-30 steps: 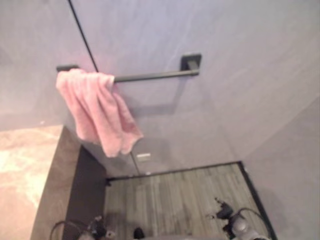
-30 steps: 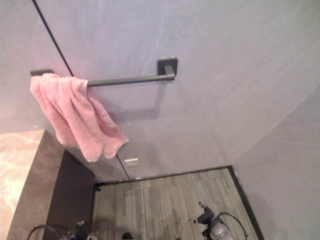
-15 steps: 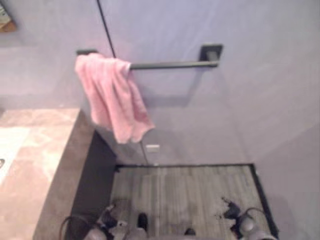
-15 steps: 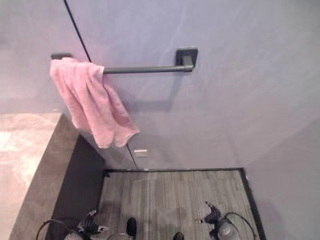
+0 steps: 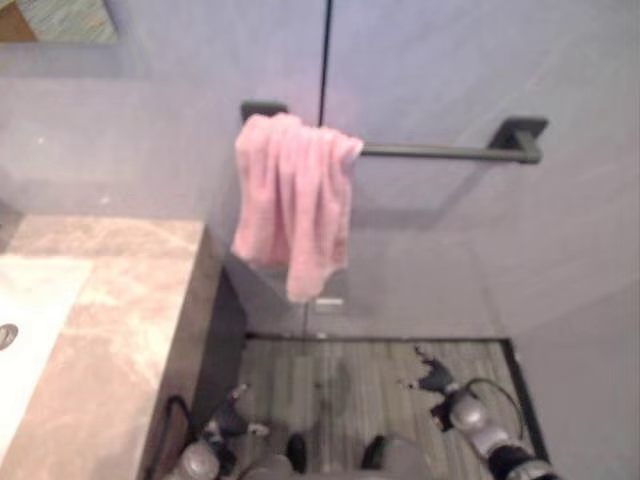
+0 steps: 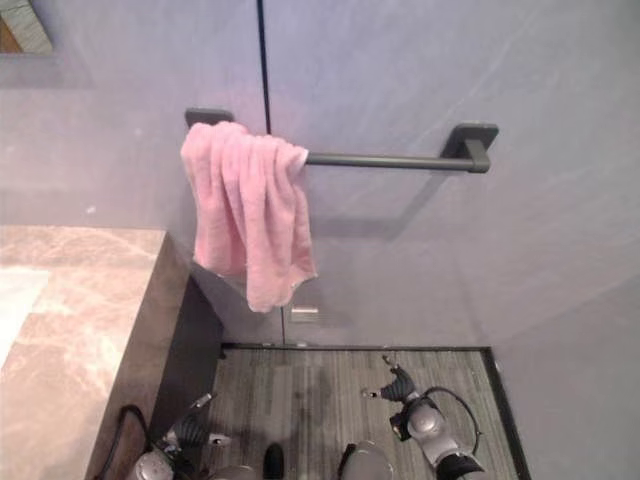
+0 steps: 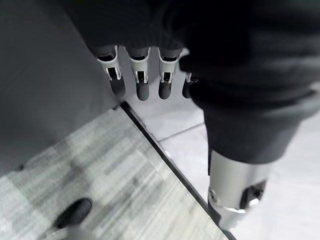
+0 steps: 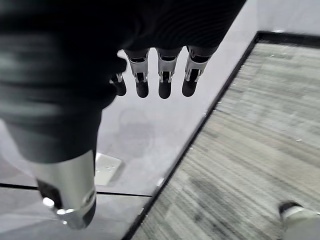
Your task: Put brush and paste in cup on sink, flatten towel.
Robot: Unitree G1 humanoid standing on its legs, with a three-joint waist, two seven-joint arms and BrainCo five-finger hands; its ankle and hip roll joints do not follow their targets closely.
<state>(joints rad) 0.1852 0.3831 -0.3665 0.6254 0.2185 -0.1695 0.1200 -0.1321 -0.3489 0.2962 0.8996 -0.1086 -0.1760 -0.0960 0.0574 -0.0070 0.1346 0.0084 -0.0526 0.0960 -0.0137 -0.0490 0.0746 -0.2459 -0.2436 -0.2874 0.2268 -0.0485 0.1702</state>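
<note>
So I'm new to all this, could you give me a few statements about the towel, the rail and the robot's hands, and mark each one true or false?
1. The pink towel hangs bunched at one end of the dark rail. True.
2. The towel is spread flat along the whole rail. False: most of the rail is bare.
3. The left hand grips the towel. False: it hangs low by the dark cabinet side, fingers straight, holding nothing.
4. The right hand holds nothing. True: its fingers hang relaxed over the floor.
5. A marble-look counter lies to the towel's left. True.
</note>
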